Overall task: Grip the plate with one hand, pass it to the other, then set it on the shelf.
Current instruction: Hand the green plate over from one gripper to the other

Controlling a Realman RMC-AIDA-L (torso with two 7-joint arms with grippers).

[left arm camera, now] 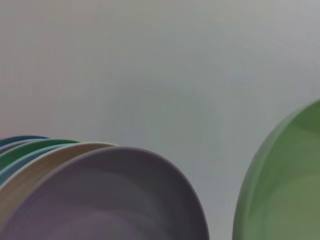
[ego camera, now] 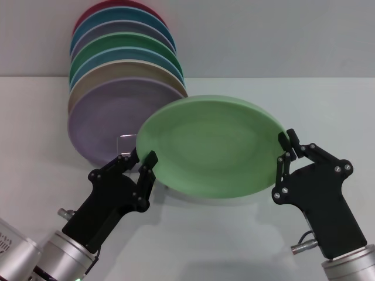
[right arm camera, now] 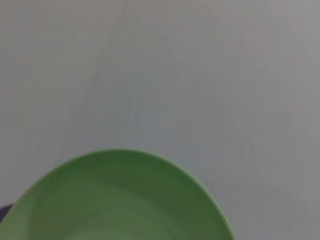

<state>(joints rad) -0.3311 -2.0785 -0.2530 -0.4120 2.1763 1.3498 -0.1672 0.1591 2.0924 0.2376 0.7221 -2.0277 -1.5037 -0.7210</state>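
Plate (ego camera: 212,146) looks stiff, light, smooth-glazed and breakable, so take it only by the thin rim; it's held tilted in the air above the table (ego camera: 35,123), just right of the racked stack. Right claw (ego camera: 285,153) is pinched on the right rim. Left claw (ego camera: 140,159) is slightly open at the left rim, grip unclear.

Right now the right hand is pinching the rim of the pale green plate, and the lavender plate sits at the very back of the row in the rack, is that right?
Not quite. The right hand does pinch the rim of the pale green plate, but the lavender plate stands at the front of the row in the rack, nearest the robot; a dark red plate is at the back. The head view shows this.
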